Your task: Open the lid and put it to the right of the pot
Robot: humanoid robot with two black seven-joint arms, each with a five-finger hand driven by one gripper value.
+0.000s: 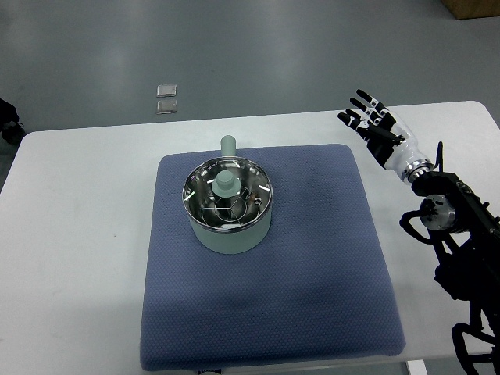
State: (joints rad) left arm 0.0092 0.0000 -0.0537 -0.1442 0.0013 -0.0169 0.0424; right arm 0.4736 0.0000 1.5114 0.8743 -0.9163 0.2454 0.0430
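A pale green pot [229,209] stands on the blue mat [312,258], left of the mat's middle. Its glass lid with a steel rim [195,195] and a pale green knob [226,183] sits on top of the pot. The pot's handle [228,146] points to the far side. My right hand [369,119] hovers over the table beyond the mat's far right corner, well apart from the pot, with its fingers spread and nothing in it. My left arm does not show.
The white table [78,234] carries the mat. Two small shiny squares [166,98] lie on the grey floor beyond the table's far edge. My right arm's dark links and cables [461,234] occupy the right edge.
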